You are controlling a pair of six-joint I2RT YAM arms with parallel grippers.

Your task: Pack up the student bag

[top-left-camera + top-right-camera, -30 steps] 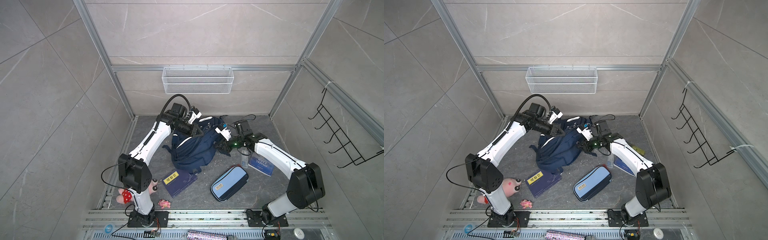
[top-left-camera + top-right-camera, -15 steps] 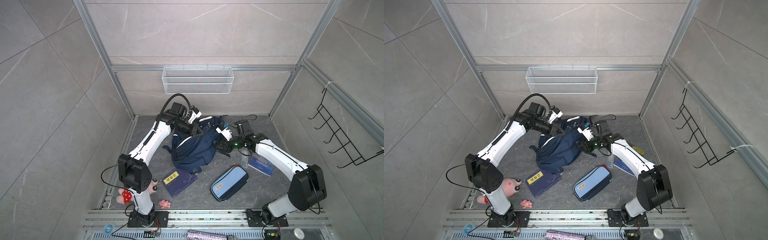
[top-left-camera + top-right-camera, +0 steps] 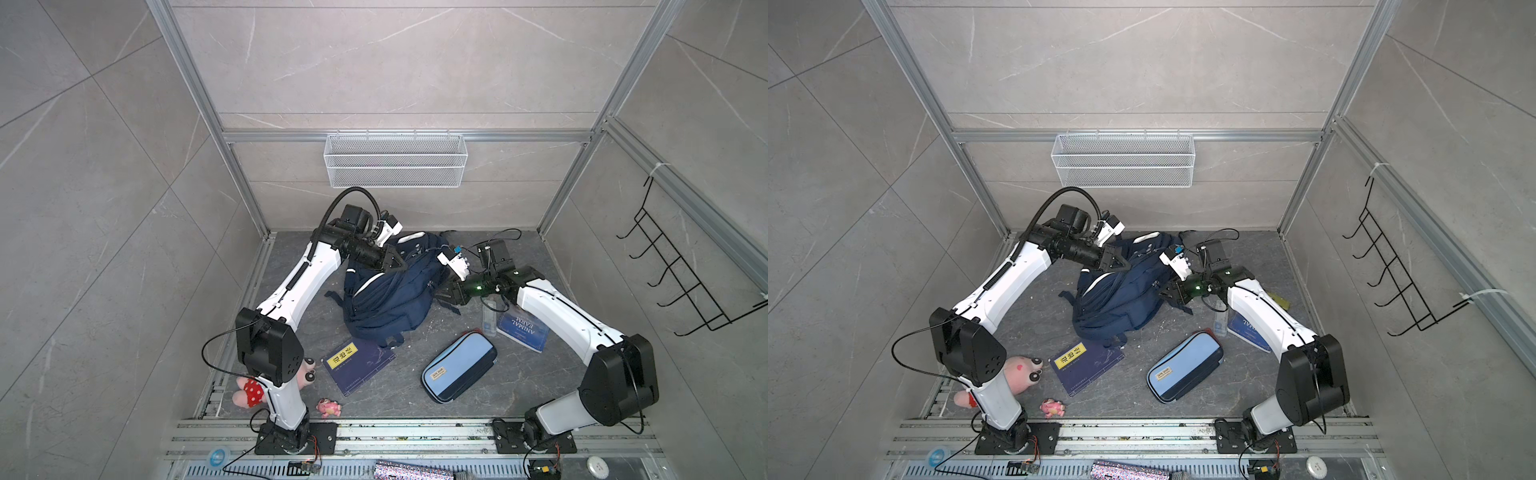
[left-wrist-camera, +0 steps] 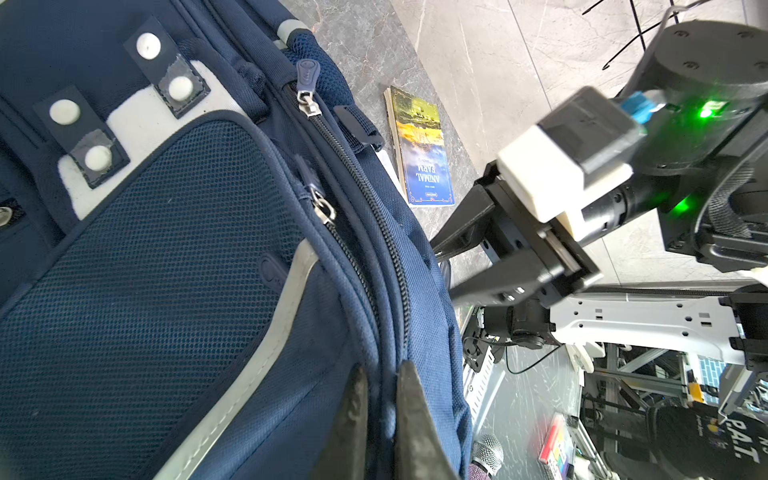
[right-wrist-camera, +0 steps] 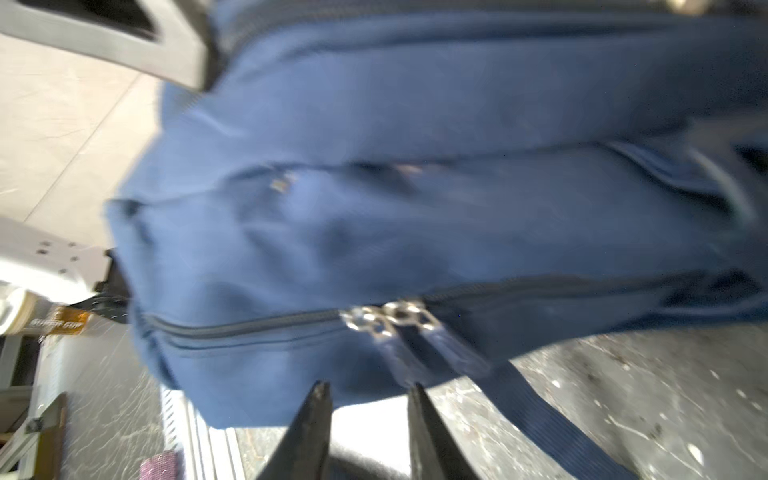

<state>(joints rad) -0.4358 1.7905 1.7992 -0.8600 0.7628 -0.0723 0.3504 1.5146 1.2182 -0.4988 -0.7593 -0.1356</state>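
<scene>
Left pincer [image 4: 383, 368] clenched on backpack [image 3: 386, 299] fabric, mid-frame in a top view; right pincer [image 5: 369, 385] released, just short of zip pulls [image 5: 415, 345]. I should centre one pull between jaws before closing.

right gripper [image 5: 369, 386] — jaws now parted wider, just short of zip pulls [image 5: 419, 345]

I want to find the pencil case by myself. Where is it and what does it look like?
Find the navy student bag lying on the grey floor. Nearer the front metal rail, the pencil case lies between the yellow-labelled book and the Animal Farm book. Unlike those flat books, it is a puffy pouch, light blue with a navy edge.
</scene>
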